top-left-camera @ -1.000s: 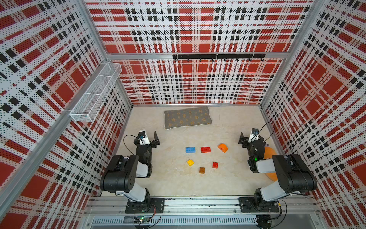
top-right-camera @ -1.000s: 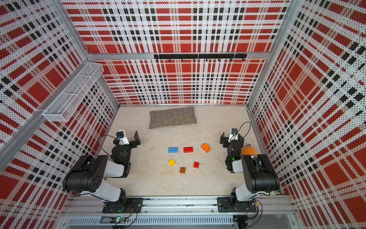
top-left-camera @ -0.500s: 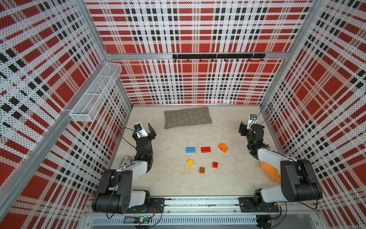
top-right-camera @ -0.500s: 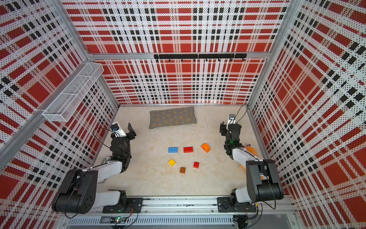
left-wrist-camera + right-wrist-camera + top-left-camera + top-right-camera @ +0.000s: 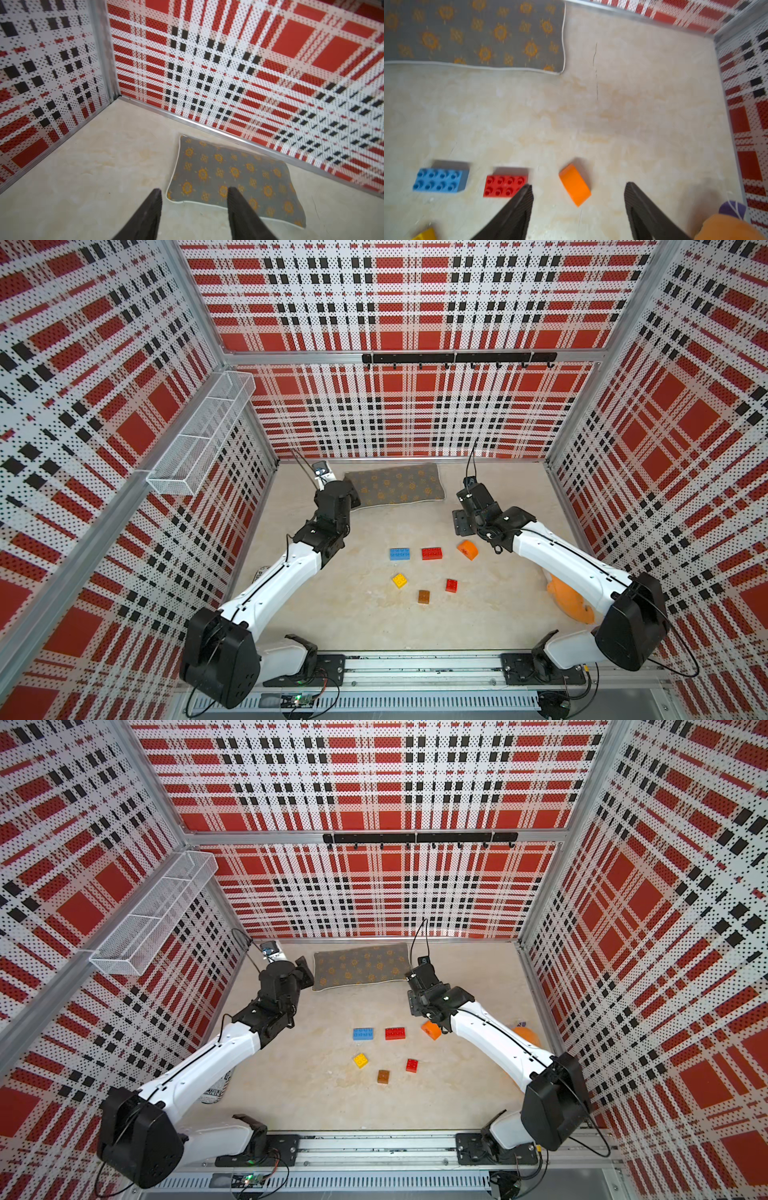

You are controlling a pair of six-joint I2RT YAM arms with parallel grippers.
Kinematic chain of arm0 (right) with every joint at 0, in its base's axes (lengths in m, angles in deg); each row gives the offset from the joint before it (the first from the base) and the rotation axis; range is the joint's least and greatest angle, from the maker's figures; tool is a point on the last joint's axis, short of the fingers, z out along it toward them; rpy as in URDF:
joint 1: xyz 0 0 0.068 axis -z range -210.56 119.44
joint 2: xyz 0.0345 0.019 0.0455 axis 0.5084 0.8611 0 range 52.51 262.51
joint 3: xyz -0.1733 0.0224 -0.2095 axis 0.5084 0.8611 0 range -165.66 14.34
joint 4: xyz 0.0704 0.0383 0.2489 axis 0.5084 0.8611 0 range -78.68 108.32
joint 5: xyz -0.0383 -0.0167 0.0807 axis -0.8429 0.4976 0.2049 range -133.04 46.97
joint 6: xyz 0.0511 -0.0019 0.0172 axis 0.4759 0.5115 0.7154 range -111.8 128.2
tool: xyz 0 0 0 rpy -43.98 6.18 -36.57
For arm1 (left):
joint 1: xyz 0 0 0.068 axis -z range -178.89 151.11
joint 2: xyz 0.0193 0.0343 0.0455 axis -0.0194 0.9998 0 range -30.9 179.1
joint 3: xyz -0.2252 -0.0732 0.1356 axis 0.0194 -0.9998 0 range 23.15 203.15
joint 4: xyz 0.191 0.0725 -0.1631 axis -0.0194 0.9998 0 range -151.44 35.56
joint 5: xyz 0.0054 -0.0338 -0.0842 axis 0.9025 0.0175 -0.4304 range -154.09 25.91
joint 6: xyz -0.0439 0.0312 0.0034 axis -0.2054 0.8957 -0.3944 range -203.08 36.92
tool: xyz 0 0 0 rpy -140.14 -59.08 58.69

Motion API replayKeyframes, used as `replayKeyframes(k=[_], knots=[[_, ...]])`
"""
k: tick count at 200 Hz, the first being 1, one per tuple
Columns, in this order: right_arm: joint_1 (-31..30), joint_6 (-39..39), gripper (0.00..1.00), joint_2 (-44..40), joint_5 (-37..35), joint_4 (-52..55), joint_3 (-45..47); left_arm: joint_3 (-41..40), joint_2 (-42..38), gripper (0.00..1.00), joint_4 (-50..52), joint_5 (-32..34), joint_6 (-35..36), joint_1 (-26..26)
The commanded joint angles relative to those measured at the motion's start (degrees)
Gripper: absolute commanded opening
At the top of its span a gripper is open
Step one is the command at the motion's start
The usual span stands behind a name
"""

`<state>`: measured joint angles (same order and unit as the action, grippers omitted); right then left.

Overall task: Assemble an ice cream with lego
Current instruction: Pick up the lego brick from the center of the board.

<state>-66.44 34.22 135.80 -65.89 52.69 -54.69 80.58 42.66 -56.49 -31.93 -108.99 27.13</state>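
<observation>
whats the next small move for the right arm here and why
Probably lower the right gripper onto the orange dome: its jaws are open, the wrist view shows the dome just ahead between them, and it is the nearest brick. Nothing is joined yet, and the left gripper hangs over the mat, away from the pieces.

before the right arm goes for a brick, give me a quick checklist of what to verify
1. Jaws apart and empty, right gripper: ok.
2. Jaws apart and empty, left gripper: ok; it hangs by a corner of the grey patterned cloth mat.
3. Six studded plastic bricks separate, none stacked: ok: blue rectangle, red rectangle, orange half-round dome, small yellow square, small brown square, small red square.
4. Dome lies ahead between the right gripper's fingers in the wrist view: ok.
5. Which way up the dome lies: cannot tell.
6. Big plain orange round object apart from the bricks: ok.
</observation>
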Motion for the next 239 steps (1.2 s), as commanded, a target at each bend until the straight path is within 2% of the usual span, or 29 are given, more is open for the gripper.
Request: replayKeyframes(k=[1,54,94,132,167,239], knots=[[-1.1,12.2,0.76,1.2,4.7,8.5,0.9,2.4,1.7,0.48,15.9,0.2,-6.7,2.3],[-5.4,21.7,0.73,4.7,13.7,6.9,6.5,-2.4,1.5,0.48,17.4,-8.2,-10.5,4.1],[-9.4,25.5,0.71,9.8,13.9,7.1,6.5,-2.3,5.6,0.46,17.4,-14.9,-9.2,4.6],[-11.2,29.6,0.65,11.2,13.5,7.2,7.5,-2.0,7.6,0.45,17.4,-15.0,-8.2,5.9],[-11.9,32.5,0.64,11.3,13.8,6.1,9.5,-2.1,8.1,0.44,17.4,-15.0,-7.4,6.4],[-12.9,34.8,0.57,13.3,13.9,4.4,10.2,-2.9,8.8,0.44,17.3,-15.0,-5.8,6.6]])
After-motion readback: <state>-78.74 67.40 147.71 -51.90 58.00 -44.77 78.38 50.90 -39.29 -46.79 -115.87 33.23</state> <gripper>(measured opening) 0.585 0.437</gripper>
